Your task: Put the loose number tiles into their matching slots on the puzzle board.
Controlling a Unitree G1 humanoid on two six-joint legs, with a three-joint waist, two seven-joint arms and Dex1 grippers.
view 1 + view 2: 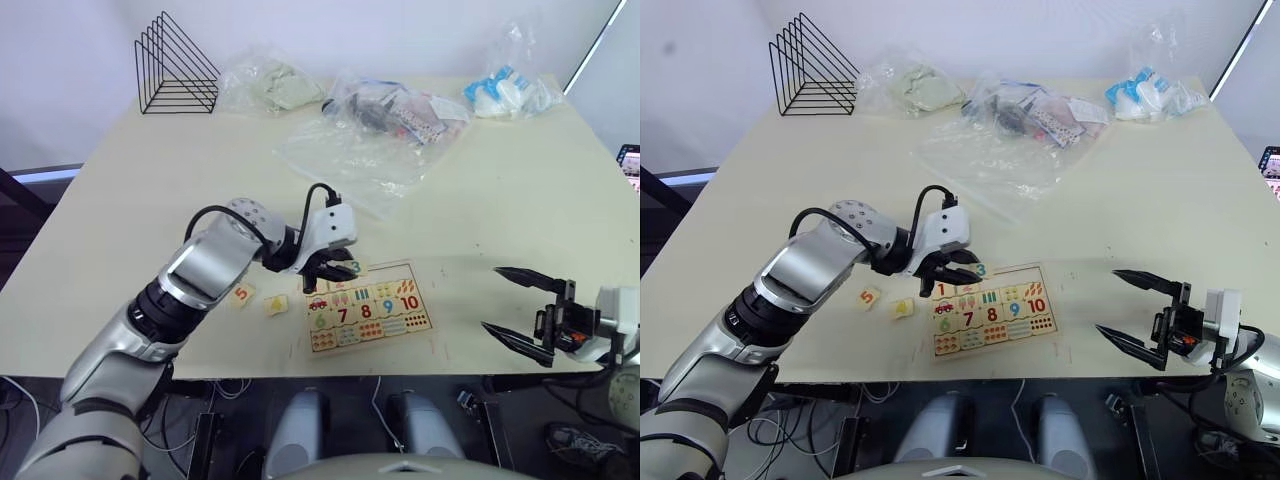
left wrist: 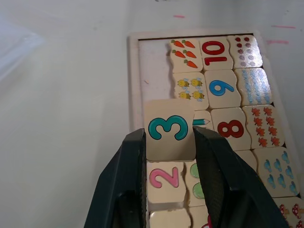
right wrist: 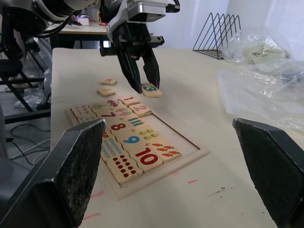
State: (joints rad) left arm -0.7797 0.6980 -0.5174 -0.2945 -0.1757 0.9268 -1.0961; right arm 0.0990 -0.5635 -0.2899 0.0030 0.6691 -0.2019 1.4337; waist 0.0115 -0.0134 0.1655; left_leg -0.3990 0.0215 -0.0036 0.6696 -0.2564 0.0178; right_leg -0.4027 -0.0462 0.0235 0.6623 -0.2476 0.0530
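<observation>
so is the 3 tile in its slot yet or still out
Out. The 3 tile is pinched in the left gripper jaws, held above the puzzle board; the right wrist view shows it lifted clear, with the 2 tile already seated.

We see the left gripper over the top-left corner of the puzzle board, a 3 tile at its fingertips. The 5 tile and another loose tile lie left of the board. The right gripper hovers spread wide off the board's right side.
</observation>
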